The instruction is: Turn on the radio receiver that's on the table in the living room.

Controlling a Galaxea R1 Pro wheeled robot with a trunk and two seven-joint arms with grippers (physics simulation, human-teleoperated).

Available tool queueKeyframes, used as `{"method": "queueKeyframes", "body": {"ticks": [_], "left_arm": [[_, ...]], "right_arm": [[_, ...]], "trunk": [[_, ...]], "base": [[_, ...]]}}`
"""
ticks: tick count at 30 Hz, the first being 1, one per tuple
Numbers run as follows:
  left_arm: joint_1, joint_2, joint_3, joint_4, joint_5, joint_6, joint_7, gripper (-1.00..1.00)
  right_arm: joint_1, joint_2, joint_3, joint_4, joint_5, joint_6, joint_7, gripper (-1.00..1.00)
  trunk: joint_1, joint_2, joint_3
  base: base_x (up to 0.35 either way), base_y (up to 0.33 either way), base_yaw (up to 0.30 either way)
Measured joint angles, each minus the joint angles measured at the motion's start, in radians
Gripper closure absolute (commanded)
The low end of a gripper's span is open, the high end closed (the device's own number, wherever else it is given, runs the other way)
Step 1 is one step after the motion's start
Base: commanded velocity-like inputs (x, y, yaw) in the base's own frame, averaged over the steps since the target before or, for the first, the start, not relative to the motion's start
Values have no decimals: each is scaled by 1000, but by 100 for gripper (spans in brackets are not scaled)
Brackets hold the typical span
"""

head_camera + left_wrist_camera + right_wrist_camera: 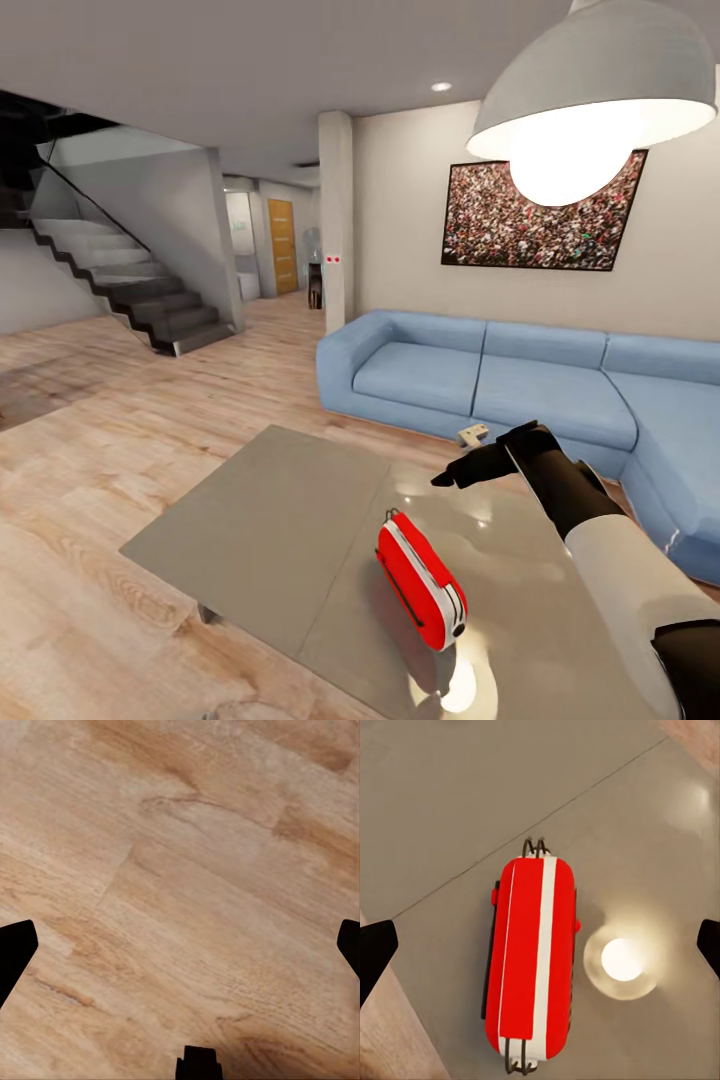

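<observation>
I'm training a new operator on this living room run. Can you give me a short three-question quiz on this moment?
1. True or false: the right gripper touches the radio.
2. What does the radio stand on? A) sofa B) table C) floor
3. What does the left wrist camera look down at?

Key: 1. False, it hangs above the radio with its jaws spread wide. 2. B, the grey table. 3. The wood floor.

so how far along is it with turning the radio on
Done: the robot has reached the grey coffee table, where the red radio stands. In hand: the right gripper hangs open above the radio, not touching it. Left: come down and switch it on. The left gripper faces the wood floor.
</observation>
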Motion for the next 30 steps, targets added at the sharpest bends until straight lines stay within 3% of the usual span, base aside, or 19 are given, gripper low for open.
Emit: {"method": "queueKeyframes", "body": {"ticks": [12,25,30], "left_arm": [[0,-10,-2,0,1,-1,-6,-100],[0,-11,-3,0,-3,-46,-6,-100],[0,-11,1,0,1,-48,-7,-100]], "right_arm": [[0,9,1,42,-4,1,0,-100],[0,15,0,54,-3,2,-11,-100],[0,15,-1,104,-1,-14,-19,-100]], "trunk": [[0,0,0],[0,0,0],[0,0,0]], "base": [[5,0,0],[0,65,0],[0,2,0]]}}
